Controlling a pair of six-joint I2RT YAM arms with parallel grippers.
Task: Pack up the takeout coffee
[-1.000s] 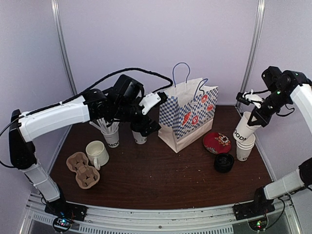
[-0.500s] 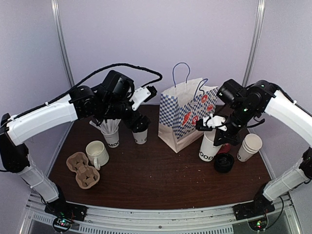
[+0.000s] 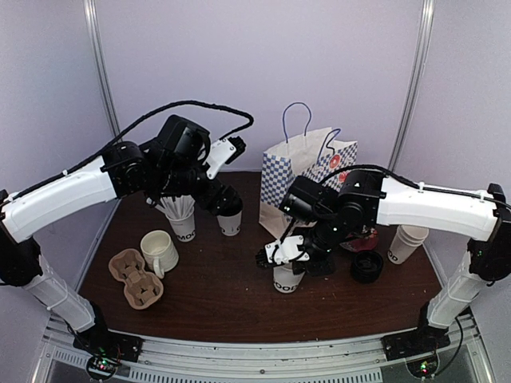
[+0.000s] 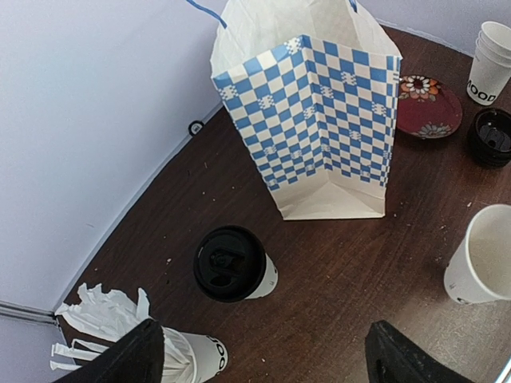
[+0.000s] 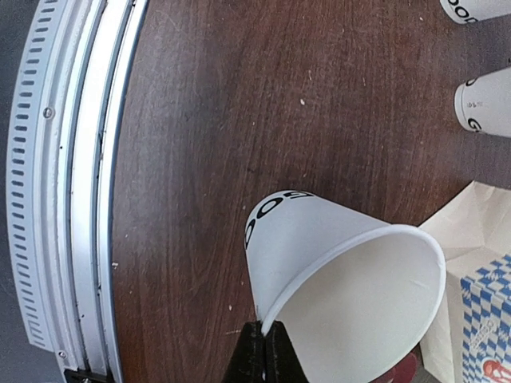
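A white paper cup with a black lid (image 4: 230, 263) stands on the brown table left of the checked paper bag (image 3: 307, 187). My left gripper (image 3: 223, 201) hovers over it, open and empty (image 4: 267, 359). A lidless white cup with black lettering (image 3: 286, 278) is at the table's middle front. My right gripper (image 3: 299, 254) is shut on its rim. In the right wrist view this cup (image 5: 343, 271) tilts, its rim pinched in the gripper (image 5: 266, 335). The left wrist view shows it (image 4: 483, 255) at the right edge.
A stack of white cups (image 3: 403, 243), black lids (image 3: 367, 266) and a red plate (image 4: 429, 105) sit at the right. A cup of white straws (image 3: 182, 219), a cream mug (image 3: 160, 249) and a cardboard cup carrier (image 3: 136, 278) sit at the left. The metal rail (image 5: 72, 183) borders the near edge.
My right arm has carried the lidless cup from the stack at the right to the table's middle front. My left arm has drawn back slightly, still open above the lidded cup.
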